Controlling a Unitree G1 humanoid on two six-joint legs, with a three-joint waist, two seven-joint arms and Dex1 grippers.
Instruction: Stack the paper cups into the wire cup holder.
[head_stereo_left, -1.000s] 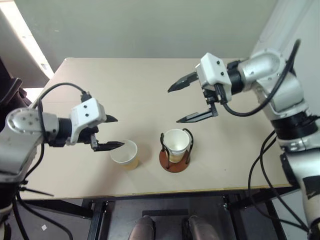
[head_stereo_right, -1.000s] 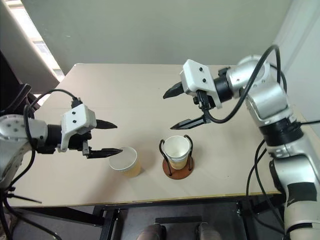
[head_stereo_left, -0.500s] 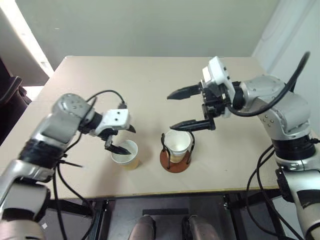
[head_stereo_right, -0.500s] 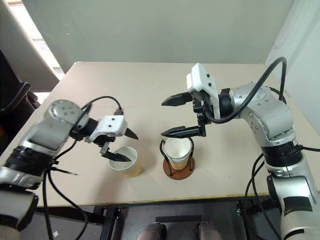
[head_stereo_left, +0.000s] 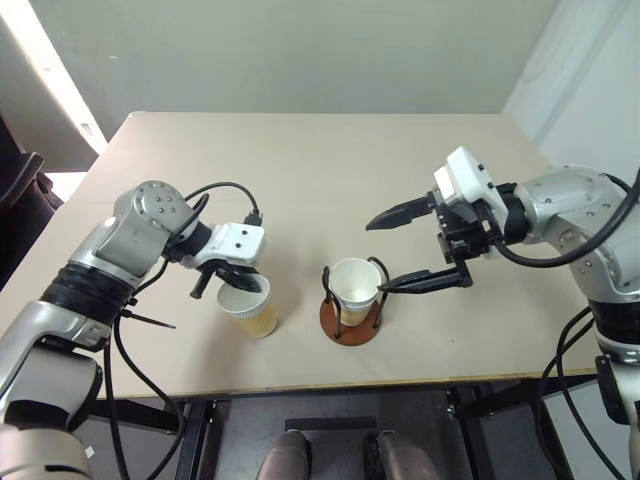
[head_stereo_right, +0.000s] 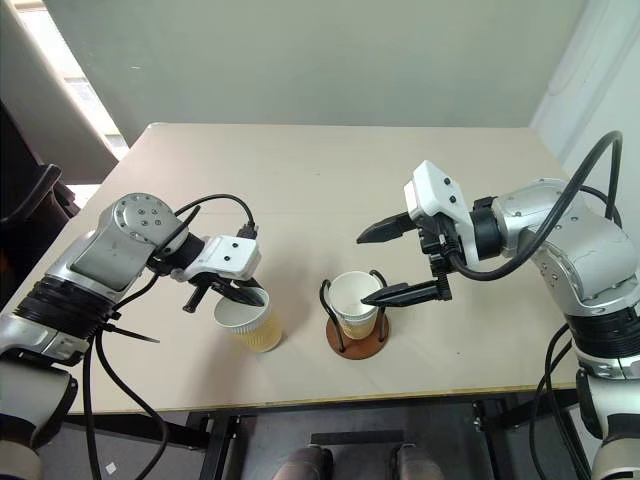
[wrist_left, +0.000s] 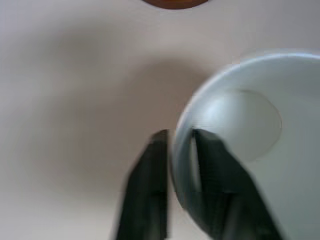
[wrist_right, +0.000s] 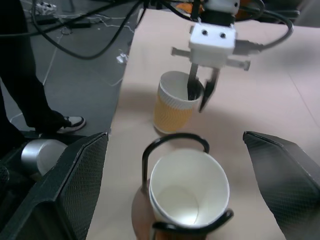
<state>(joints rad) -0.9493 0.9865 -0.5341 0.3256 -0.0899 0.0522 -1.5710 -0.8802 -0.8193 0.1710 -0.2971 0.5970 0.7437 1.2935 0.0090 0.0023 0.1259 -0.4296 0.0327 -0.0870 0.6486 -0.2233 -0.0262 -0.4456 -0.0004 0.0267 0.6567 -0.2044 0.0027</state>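
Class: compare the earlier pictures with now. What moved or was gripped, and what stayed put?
The left gripper swung in and shut on the loose paper cup's rim. The right gripper, open, came down toward the wire cup holder. Cups and holder stayed put.

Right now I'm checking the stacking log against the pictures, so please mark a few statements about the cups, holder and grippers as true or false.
1. The left gripper is pinching the rim of the loose paper cup, one finger inside. True.
2. The right gripper is shut on a cup. False: it is open and holds nothing.
3. The wire cup holder is empty. False: stacked cups sit inside it.
4. The loose paper cup stands upright on the table. True.
5. The loose paper cup lies to the holder's right. False: it is on the holder's left.
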